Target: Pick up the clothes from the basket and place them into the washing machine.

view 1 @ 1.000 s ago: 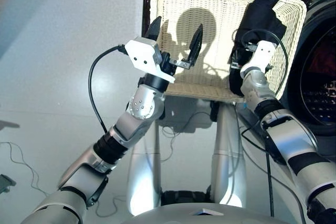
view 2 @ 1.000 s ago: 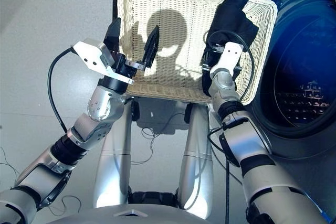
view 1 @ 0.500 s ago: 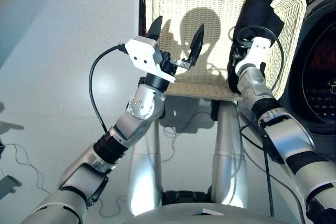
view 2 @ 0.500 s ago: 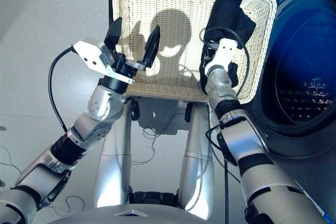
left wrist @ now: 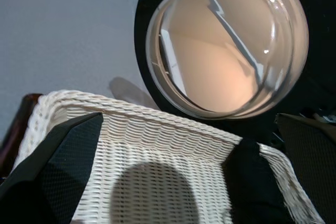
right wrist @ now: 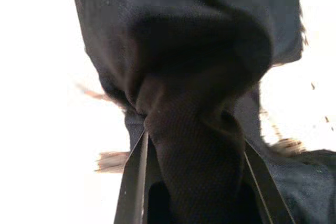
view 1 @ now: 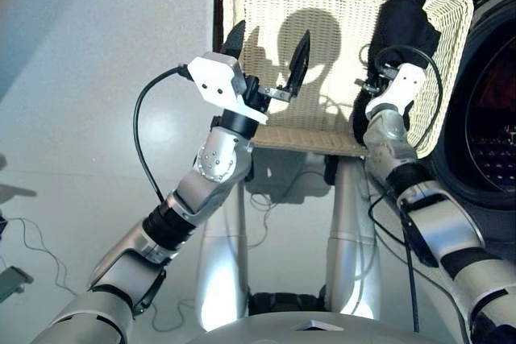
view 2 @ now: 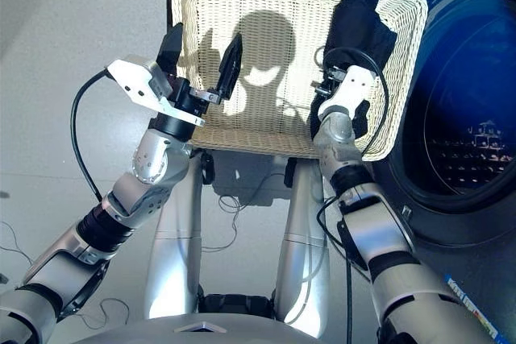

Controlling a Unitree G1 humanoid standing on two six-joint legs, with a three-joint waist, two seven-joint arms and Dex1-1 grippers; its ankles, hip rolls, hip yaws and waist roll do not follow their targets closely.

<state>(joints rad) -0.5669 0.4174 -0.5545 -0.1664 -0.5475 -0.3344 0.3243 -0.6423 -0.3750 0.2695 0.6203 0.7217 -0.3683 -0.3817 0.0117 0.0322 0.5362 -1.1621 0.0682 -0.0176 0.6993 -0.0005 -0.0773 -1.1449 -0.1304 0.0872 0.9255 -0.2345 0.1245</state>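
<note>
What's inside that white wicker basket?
A black cloth lies at the right end of the basket, bunched between the right gripper's fingers. Anything beneath it is hidden.

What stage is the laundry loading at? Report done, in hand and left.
Done: the basket holds only the black cloth, and something red shows inside the washing machine, so earlier pieces seem loaded.
In hand: the right gripper is closed on the black cloth, still in the basket.
Left: lift it into the drum. The left gripper hovers open, empty.
</note>
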